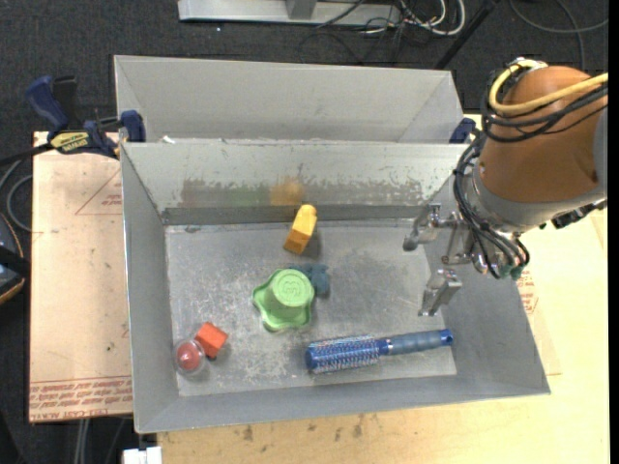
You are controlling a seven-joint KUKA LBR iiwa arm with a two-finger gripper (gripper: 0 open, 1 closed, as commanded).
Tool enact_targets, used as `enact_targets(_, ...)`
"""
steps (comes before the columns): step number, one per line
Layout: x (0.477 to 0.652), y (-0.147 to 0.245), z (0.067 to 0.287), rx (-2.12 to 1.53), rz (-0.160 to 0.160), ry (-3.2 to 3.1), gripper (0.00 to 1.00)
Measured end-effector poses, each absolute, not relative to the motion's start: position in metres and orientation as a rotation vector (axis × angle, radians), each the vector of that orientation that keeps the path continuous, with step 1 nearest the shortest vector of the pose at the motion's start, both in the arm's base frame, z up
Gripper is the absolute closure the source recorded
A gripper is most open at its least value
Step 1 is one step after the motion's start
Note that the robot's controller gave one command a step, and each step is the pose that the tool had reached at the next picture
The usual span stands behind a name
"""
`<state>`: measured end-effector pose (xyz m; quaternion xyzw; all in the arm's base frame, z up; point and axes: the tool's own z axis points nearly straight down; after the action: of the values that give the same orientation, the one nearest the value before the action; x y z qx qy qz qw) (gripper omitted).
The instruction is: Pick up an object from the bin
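Observation:
My gripper [427,264] hangs at the right side of the bin, open, with bare bin floor showing between its two metal fingers. One fingertip [416,235] points toward the back, the other fingertip [433,301] toward the front. A blue hairbrush [372,350] lies along the front of the bin, its handle end just below the front fingertip. A green flower-shaped cup [284,300] sits left of the gripper in the middle, with a small dark blue piece [318,280] tucked against its right side.
A yellow block [301,228] stands near the back wall. An orange block [211,339] and a red ball [189,357] lie in the front left corner. The arm with its orange cover overhangs the bin's right rim.

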<state>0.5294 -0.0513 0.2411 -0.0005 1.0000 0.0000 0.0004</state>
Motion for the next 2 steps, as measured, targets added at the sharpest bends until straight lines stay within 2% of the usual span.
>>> enact_targets(1, 0.499, 0.024, 0.154, -0.117, 0.006, 3.148, 0.0)
enact_targets(2, 0.507, 0.044, 0.085, -0.399, 0.001, 3.108, 0.0)
